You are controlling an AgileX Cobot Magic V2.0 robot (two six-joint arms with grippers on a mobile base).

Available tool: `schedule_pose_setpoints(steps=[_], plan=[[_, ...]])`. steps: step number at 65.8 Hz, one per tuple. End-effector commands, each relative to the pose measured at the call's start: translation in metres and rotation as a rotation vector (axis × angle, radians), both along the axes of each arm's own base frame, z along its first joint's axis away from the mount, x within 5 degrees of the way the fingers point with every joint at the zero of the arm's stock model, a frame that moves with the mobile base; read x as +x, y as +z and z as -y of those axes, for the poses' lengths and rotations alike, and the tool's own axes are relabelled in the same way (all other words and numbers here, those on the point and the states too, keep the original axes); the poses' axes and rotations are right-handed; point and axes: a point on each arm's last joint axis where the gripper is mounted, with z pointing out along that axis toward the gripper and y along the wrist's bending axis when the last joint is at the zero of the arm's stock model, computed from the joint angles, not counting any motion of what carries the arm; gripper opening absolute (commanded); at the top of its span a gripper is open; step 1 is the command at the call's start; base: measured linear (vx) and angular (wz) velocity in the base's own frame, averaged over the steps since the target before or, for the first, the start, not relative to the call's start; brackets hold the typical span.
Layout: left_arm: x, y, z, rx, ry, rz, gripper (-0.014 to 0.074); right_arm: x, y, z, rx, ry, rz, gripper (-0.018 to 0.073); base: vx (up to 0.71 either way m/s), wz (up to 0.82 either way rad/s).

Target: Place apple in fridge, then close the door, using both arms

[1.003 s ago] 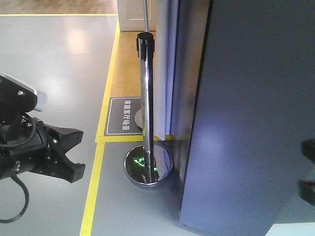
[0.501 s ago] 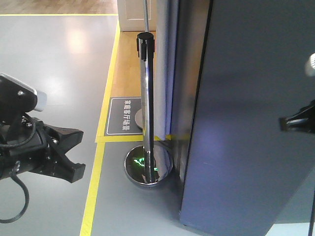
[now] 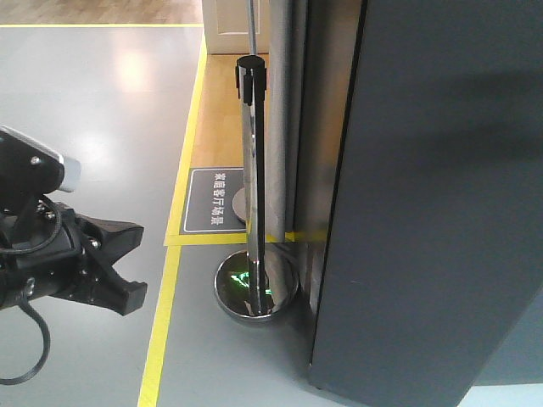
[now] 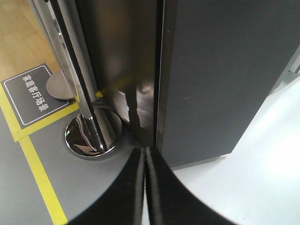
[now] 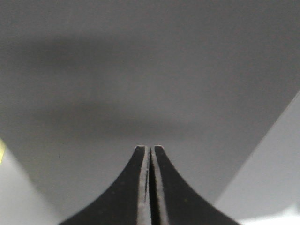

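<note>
Looks like you're on the tail end here, the door-closing part: the fridge (image 3: 327, 127) fills most of the front view, and its door (image 3: 433, 212) shows only the plain dark grey outer face, with a thin dark seam (image 4: 158, 79) between it and the cabinet side in the left wrist view. You can't tell from these shots whether it has actually sealed, so your next move is probably pressing on the door face until you're sure it's shut, then backing both arms off. No sign of the apple anywhere; if it's in there, it's hidden behind the door. Watch the chrome stanchion post (image 3: 252, 170) standing just beside the fridge's left corner, with its round base (image 4: 93, 133) close to that seam. Your left gripper (image 4: 144, 178) has its 2 fingers pressed together with nothing between them, hanging low and pointing at the seam. Your right gripper (image 5: 150, 183) is pinched closed too, empty, aimed square at the door face and close to it, though contact isn't clear.
</note>
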Motion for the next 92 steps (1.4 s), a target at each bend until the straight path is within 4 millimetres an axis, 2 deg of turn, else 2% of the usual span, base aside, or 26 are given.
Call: schedule_pose_setpoints(steps=[1,14,34,47,55,64,74,92], plan=[[0.001,0.016,0.000,-0.060,0.010,0.080,-0.0006,0.008,0.028,0.007,-0.050,-0.040,0.193,-0.0002,0.00,0.00],[0.001,0.016,0.000,-0.060,0.010,0.080,-0.0006,0.031,0.028,0.017,-0.061,-0.088,0.311,-0.0002,0.00,0.00],[0.001,0.016,0.000,-0.060,0.010,0.079,-0.0006,0.085,0.026,0.032,-0.053,-0.084,0.294,-0.0002,0.00,0.00],[0.001,0.016,0.000,-0.060,0.010,0.079,-0.0006,0.125,0.013,0.043,-0.049,-0.083,0.276,-0.0002,0.00,0.00],[0.001,0.016,0.000,-0.060,0.010,0.079,-0.0006,0.143,0.006,0.048,-0.048,-0.084,0.272,-0.0002,0.00,0.00],[0.001,0.016,0.000,-0.060,0.010,0.079,-0.0006,0.153,0.001,0.050,-0.048,-0.085,0.269,-0.0002,0.00,0.00],[0.001,0.016,0.000,-0.059,0.010,0.077,-0.0006,0.153,-0.001,0.050,-0.039,-0.084,0.260,-0.0002,0.00,0.00],[0.001,0.016,0.000,-0.059,0.010,0.077,-0.0006,0.141,0.005,0.043,-0.005,-0.043,0.158,-0.0002,0.00,0.00]])
